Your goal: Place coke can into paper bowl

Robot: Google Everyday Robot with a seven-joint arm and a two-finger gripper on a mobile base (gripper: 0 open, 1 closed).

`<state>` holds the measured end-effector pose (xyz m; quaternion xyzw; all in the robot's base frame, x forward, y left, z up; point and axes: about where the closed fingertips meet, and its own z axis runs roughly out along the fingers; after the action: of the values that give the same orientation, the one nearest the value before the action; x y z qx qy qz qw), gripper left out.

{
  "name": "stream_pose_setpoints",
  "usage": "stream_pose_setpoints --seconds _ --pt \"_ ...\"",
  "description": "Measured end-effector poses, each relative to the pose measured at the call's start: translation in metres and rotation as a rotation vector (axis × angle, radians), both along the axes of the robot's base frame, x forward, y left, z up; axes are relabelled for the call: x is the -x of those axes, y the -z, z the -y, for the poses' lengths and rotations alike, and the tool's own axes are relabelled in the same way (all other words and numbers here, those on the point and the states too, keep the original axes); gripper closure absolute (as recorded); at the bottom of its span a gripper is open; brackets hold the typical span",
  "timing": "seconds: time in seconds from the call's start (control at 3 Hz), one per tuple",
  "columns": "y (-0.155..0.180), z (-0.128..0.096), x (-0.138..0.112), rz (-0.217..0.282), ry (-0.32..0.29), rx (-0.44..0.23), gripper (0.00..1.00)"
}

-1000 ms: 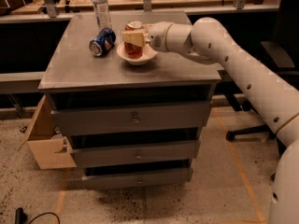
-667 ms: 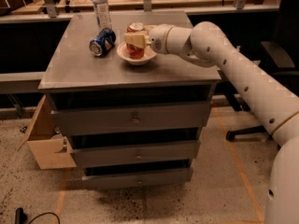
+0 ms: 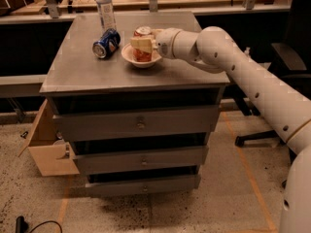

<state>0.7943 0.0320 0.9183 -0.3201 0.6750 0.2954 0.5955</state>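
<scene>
Plainly, the can (image 3: 143,31) is upright inside the bowl (image 3: 127,55), its red foot showing above the rim and its silver top uncovered. The gripper (image 3: 141,43) is brought in level from the right edge of the desk (image 3: 82,74) and is opening around the can's middle, with one tan pad (image 3: 140,44) laid across the near side. A side grip of this kind keeps the can vertical, so that it can be stood on its base and not tipped. Whether the base already rests on the bowl's floor cannot be told. The placing is judged nearly done, with only the retreat left.

The bowl is set nearer the front edge, about midway between the left and right edges. A blue can (image 3: 106,42) lies on its side just beside the bowl's left rim, and a bottle (image 3: 105,8) stands near the back edge behind it. Room is therefore tight to the left and behind. To the right, bare desk is seen under the arm (image 3: 233,62), and a withdrawal along that line is judged safest. The front half of the desk holds the bowl.
</scene>
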Motion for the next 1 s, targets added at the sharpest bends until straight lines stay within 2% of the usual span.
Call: stream_pose_setpoints --seconds 0.33,0.67,1.0 --pt "-0.003 0.012 0.009 -0.015 0.034 0.028 0.13" --pt "-0.016 0.047 0.026 -0.016 0.127 0.088 0.0" --pt "-0.041 0.082 0.057 -0.004 0.249 0.107 0.0"
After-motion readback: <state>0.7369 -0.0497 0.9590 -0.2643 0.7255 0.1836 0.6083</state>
